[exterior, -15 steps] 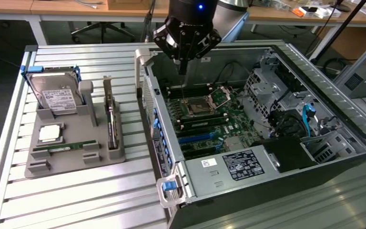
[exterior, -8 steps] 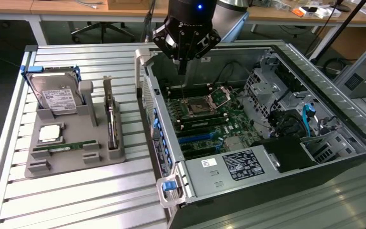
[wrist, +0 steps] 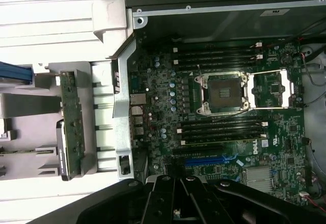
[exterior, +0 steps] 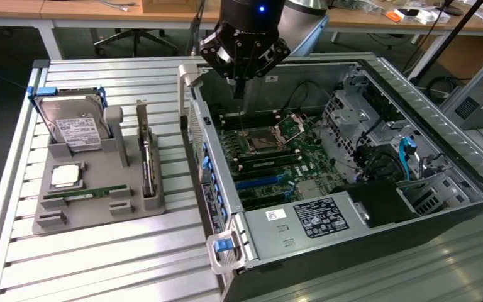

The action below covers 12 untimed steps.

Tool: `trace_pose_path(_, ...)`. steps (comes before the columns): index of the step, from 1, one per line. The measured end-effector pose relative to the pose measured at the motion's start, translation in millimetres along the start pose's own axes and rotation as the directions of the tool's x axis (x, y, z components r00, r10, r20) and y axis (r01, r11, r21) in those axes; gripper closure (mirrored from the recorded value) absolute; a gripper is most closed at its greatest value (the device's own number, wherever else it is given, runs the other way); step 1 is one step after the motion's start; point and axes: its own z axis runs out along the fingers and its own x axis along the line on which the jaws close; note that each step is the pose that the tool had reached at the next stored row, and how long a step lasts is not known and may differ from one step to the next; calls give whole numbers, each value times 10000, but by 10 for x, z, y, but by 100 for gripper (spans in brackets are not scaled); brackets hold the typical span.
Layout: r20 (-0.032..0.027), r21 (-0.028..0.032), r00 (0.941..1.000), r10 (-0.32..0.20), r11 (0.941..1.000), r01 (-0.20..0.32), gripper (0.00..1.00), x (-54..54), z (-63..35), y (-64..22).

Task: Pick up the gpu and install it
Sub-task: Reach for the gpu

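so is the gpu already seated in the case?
No, the gpu stands in the gray holder outside the case.

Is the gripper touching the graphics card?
Apart. Exterior view: the gripper hangs over the open computer case, while the graphics card stands in the gray holder on the exterior view's left.

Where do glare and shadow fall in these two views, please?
Exterior view: light glares off the table slats, while the case is dark toward the exterior view's right. Wrist view: the table washes out to white; the motherboard is evenly lit.
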Motion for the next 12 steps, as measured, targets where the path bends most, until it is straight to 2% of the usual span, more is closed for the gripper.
trace_pose_path(12,-1,1,10000,0,10000,0,89,31,-1,-2)
